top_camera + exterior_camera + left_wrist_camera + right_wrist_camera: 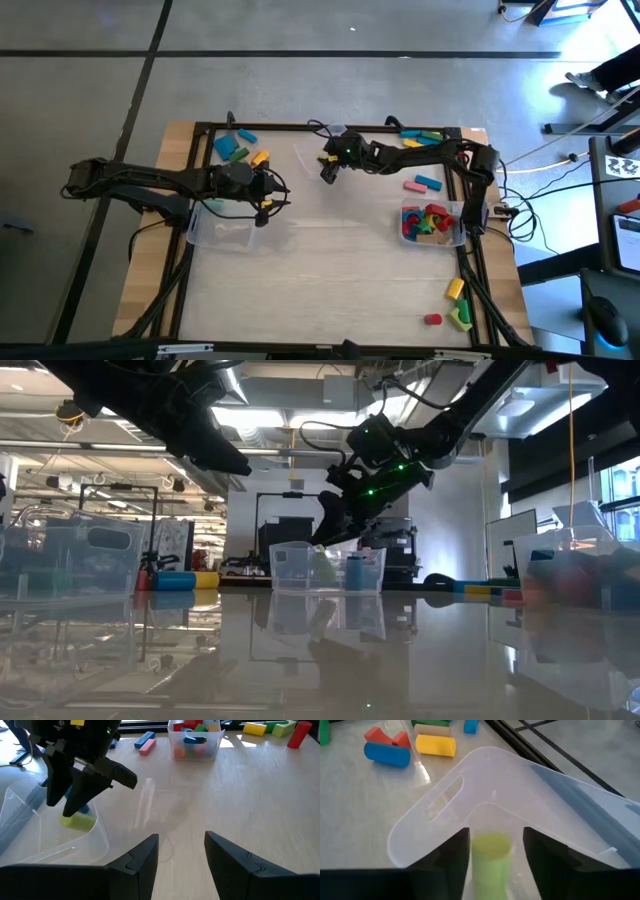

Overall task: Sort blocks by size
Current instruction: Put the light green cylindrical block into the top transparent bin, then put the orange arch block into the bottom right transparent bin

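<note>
Right hand [327, 172]: fingers parted, poised over a clear bin [530, 785] at the bench's far middle; lime-green block [490, 855] between the fingers, contact not discernible. Block: pale lime, stubby, rounded end (lying inside the bin in the left wrist view). Left hand [264, 203]: fingers apart, nothing held, above the table beside another clear bin [222, 225]. Other blocks [428, 220] heaped in a third bin, right.

You see mixed-colour blocks [428, 222] heaped in the clear bin [459, 238], with a pink bar [416, 185] and blue bar [430, 181] lying loose just beside it.
</note>
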